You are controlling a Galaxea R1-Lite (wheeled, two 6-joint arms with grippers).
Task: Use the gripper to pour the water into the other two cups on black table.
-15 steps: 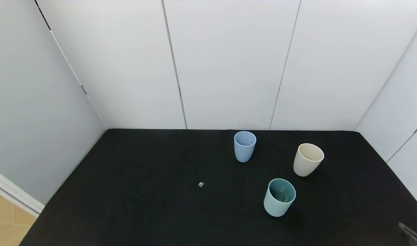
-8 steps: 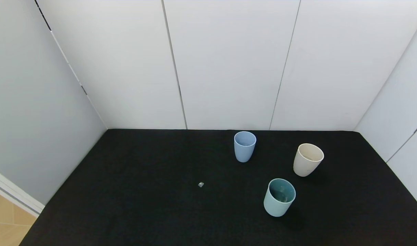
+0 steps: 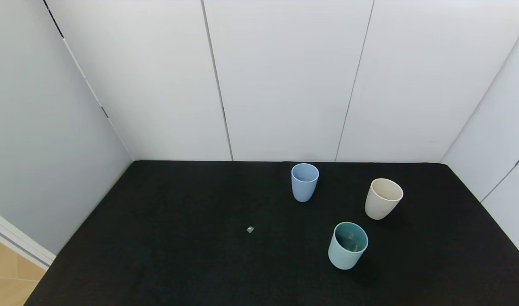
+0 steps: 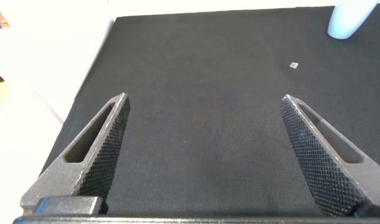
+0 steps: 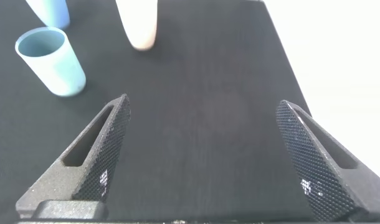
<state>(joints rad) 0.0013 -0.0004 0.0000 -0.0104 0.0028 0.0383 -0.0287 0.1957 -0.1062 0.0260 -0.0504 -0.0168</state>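
Hanging wide open w/ nothing between its fingers, the right gripper (image 5: 202,162) sits over bare black table (image 3: 178,255) at the near right, out of the head view. Left gripper (image 4: 205,155) is likewise spread wide and empty, parked near left over bare cloth.

Key relation: from the right gripper the cream cup (image 3: 383,198) lies straight ahead and slightly left, far side; it stands upright, axis vertical, so a side-on grasp looks right. Right arm is clearly the nearer one. Can't tell if the cream cup holds water; by the task it's probably the source.

The other two: teal cup (image 3: 347,245) is nearer, ahead-left of the right gripper; blue cup (image 3: 304,182) is farthest, left of the cream one. All three upright, well apart, none touching.

Obstacles: the teal cup stands near the reach line to the cream cup, so approach is prob. best kept to its right. Small grey speck (image 3: 249,229) lies left of the cups, out of the way. White walls (image 3: 285,76) behind.
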